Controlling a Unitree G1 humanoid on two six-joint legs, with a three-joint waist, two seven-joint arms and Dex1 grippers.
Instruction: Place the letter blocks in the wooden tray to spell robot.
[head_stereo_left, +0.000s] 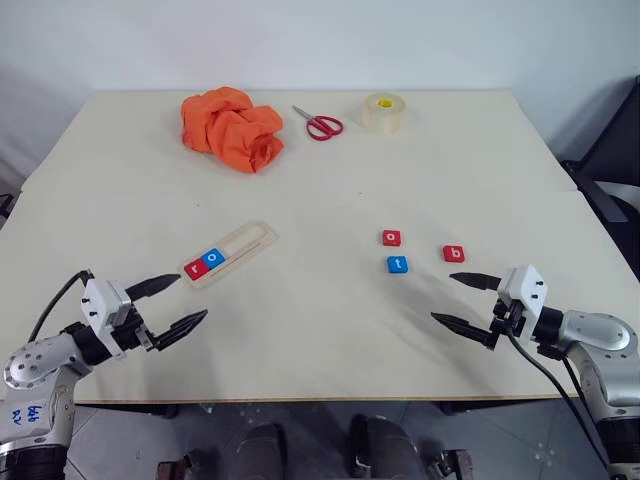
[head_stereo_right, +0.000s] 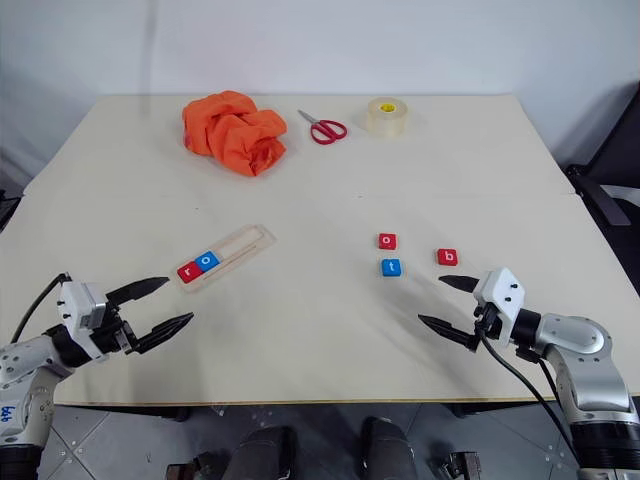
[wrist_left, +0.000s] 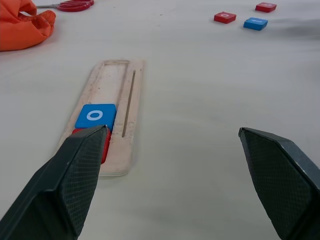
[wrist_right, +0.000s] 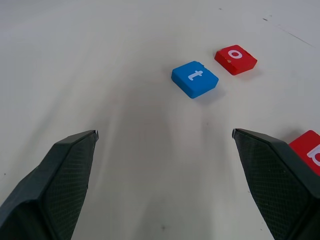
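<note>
The desk (head_stereo_left: 330, 190) carries an orange cloth (head_stereo_left: 232, 128) toward its far edge. Nearer my left hand lies the wooden tray (head_stereo_left: 230, 253), a red r (head_stereo_left: 192, 267) and blue o (head_stereo_left: 212, 257) at its near end. Toward the right edge sit the red o (head_stereo_left: 391, 238), blue t (head_stereo_left: 397, 264) and red b (head_stereo_left: 453, 253). My left fingers (head_stereo_left: 170, 306) and right fingers (head_stereo_left: 465, 301) gape wide, empty.

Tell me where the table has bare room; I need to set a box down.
Bare: the wide middle between the wooden tray and the loose letter blocks. Crowded: the far edge, with orange cloth, scissors and tape roll.
</note>
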